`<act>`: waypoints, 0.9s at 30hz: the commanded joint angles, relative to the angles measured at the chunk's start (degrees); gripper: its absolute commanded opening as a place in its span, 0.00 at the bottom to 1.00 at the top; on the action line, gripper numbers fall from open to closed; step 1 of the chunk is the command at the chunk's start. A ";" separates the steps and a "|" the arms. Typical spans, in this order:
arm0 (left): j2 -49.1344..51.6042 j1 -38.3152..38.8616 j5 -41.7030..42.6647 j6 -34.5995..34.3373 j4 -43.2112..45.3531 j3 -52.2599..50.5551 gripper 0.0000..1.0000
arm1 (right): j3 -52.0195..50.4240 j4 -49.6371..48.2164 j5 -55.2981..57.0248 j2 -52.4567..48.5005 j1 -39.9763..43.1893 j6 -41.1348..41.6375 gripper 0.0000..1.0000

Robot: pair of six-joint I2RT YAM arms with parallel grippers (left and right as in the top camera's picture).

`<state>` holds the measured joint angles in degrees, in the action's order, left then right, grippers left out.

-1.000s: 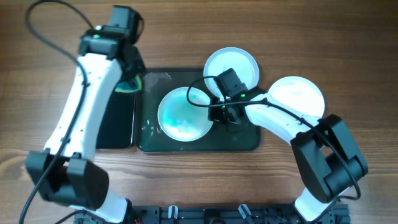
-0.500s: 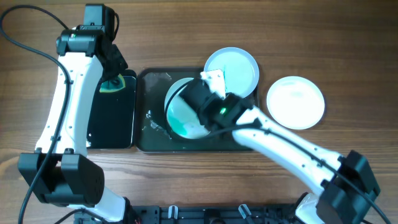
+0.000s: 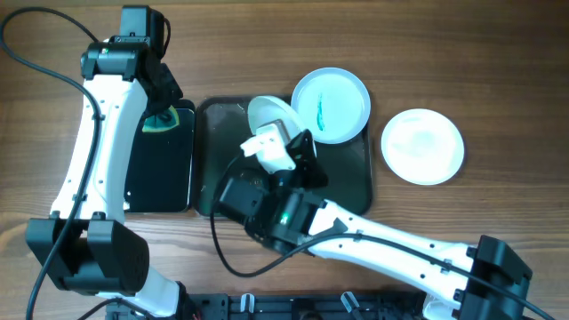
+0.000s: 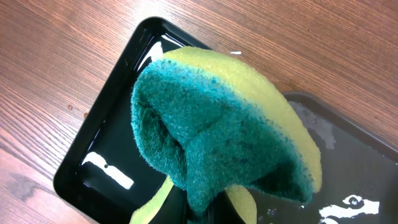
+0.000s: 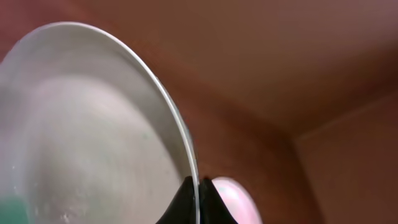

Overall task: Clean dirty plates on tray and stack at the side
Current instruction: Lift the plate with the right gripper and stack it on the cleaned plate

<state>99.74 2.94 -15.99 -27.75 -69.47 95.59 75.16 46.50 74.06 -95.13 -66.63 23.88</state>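
Plate [image 5: 93, 137] hangs tilted, pinched by the right end effector [image 5: 199, 199]; left end effector [image 3: 163, 111] clamps the sponge [image 4: 217, 137].

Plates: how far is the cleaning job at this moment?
Done: one white plate lies clean-looking on the table beside the tray. In hand: the right gripper holds a tilted plate above the tray; the left gripper grips the sponge. Left: wiping it, then the smeared plate at the tray's corner, and stacking.
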 commanded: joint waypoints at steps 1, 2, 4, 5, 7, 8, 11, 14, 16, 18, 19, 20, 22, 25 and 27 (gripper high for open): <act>0.33 -0.17 0.13 0.50 0.09 0.09 0.04 | 1.03 -1.92 7.45 0.96 -0.28 -6.71 0.04; 0.33 -0.17 0.13 0.50 -0.13 0.09 0.04 | 1.03 -1.97 7.45 0.96 -0.28 -6.99 0.04; 0.33 -0.17 0.15 0.50 -0.63 0.09 0.04 | 1.03 -1.95 7.43 0.96 -0.26 -6.97 0.04; 0.33 -0.17 0.15 0.48 -0.81 0.09 0.04 | 1.03 -1.95 7.43 0.96 -0.26 -6.93 0.04; 0.33 -0.17 0.13 0.50 -0.94 0.09 0.04 | 1.03 -1.95 7.41 0.96 -0.26 -6.71 0.04; 0.33 -0.17 0.13 0.50 -0.94 0.09 0.04 | 1.03 -1.95 6.82 0.96 -0.26 -6.54 0.04; 0.33 -0.17 0.13 0.50 -0.94 0.09 0.04 | 1.01 -1.68 3.50 0.96 -0.26 -5.64 0.04; 0.33 -0.17 0.13 0.50 -0.94 0.09 0.04 | 1.01 -0.92 -6.25 0.96 0.76 -1.88 0.04; 0.33 -0.17 0.15 0.50 -0.92 0.09 0.04 | 1.01 0.59 -12.90 0.98 2.32 3.52 0.04; 0.33 -0.17 0.15 0.50 -0.90 0.09 0.04 | 1.03 2.23 -21.00 1.09 4.68 8.79 0.04; 0.33 -0.17 0.15 0.50 -0.90 0.09 0.04 | 1.01 2.73 -25.59 1.22 6.19 11.15 0.04; 0.33 -0.17 0.15 0.50 -0.90 0.09 0.04 | 1.01 2.93 -29.59 1.29 7.52 12.39 0.04; 0.33 -0.17 0.17 0.50 -0.90 0.09 0.04 | 1.01 2.08 -42.69 1.62 12.11 12.20 0.04; 0.33 -0.17 0.28 0.50 -0.90 0.09 0.04 | 1.03 0.13 -57.66 2.43 18.86 9.09 0.04; 0.33 -0.17 1.40 0.50 -0.87 0.09 0.04 | 1.01 -1.03 -66.45 3.50 23.63 7.17 0.04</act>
<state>99.74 2.94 -15.97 -27.75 -70.37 95.59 75.16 46.96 31.35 -95.02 -49.78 31.88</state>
